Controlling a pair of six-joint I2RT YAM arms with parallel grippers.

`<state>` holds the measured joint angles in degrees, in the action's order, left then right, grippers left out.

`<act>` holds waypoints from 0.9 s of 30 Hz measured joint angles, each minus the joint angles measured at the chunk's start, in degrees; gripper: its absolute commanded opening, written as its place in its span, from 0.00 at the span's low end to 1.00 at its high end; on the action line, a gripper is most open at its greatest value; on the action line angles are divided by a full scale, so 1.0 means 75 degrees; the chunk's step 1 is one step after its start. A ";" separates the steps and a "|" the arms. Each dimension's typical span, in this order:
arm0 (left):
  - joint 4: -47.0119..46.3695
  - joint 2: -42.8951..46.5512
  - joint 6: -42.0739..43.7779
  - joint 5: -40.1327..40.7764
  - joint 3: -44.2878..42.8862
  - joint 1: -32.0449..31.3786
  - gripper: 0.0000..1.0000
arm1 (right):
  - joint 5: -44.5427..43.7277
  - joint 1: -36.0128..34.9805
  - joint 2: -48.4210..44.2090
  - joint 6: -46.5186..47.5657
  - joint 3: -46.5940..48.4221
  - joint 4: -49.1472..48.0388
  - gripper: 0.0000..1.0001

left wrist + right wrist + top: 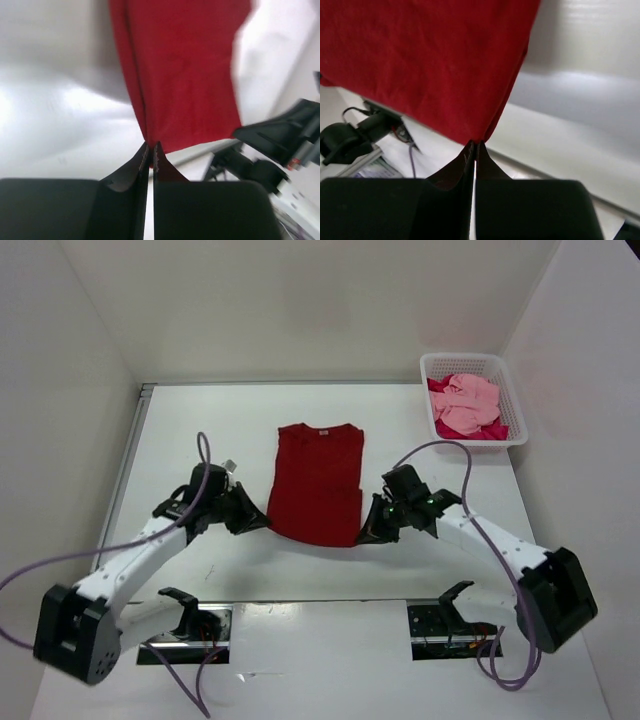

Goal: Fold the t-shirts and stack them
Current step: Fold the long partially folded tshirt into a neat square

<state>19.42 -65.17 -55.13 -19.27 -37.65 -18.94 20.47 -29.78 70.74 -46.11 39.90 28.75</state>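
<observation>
The dark red t-shirt lies in the middle of the table, sleeves folded in, collar at the far end. My left gripper is shut on its near left hem corner; the wrist view shows the red cloth pinched at the tips of that gripper. My right gripper is shut on the near right hem corner, where the cloth hangs from the tips of the gripper. A light pink t-shirt and a crimson-magenta t-shirt lie crumpled in the basket.
A white mesh basket stands at the far right corner of the table. White walls close in the table on the left, back and right. Purple cables loop from both arms. The arm bases sit at the near edge.
</observation>
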 measured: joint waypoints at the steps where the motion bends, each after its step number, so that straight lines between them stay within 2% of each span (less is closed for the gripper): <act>1: 0.0283 0.0533 -0.0102 -0.0058 0.0009 0.0000 0.03 | 0.0035 -0.0093 -0.0326 -0.0119 0.0012 0.0201 0.00; 4: 0.0985 0.1422 -0.0303 -0.0166 -0.0268 0.0015 0.03 | 0.0052 0.0181 -0.0740 -0.0149 0.0434 0.0860 0.00; 6: 0.1163 0.1209 -0.0268 -0.0224 -0.0804 0.0119 0.04 | 0.0114 0.0650 -0.0475 0.0052 0.1075 0.1070 0.00; 10: 0.0807 -0.0679 0.0032 -0.0108 -0.2672 0.0423 0.04 | 0.0041 0.1411 0.1294 0.0647 0.3104 0.0938 0.00; 14: 0.0050 -0.2716 0.0312 0.0114 -0.3928 0.0784 0.04 | -0.0105 0.1772 0.3322 0.1134 0.5085 0.0615 0.00; 18: -0.0498 -0.4089 0.0335 0.0251 -0.4281 0.1271 0.06 | -0.0198 0.1935 0.5231 0.1472 0.6851 0.0420 0.00; 24: -0.0906 -0.5444 0.0254 0.0440 -0.4479 0.1731 0.08 | 0.0017 0.1941 0.7198 0.1609 0.8521 0.0274 0.00; 27: -0.1137 -0.5907 0.0108 0.0597 -0.4779 0.1751 0.14 | 0.0096 0.1941 0.7781 0.1565 0.9017 0.0277 0.06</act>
<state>10.90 -109.47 -54.33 -14.79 -73.49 -5.80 21.19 -15.22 129.10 -34.37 107.53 30.83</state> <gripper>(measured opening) 0.107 0.020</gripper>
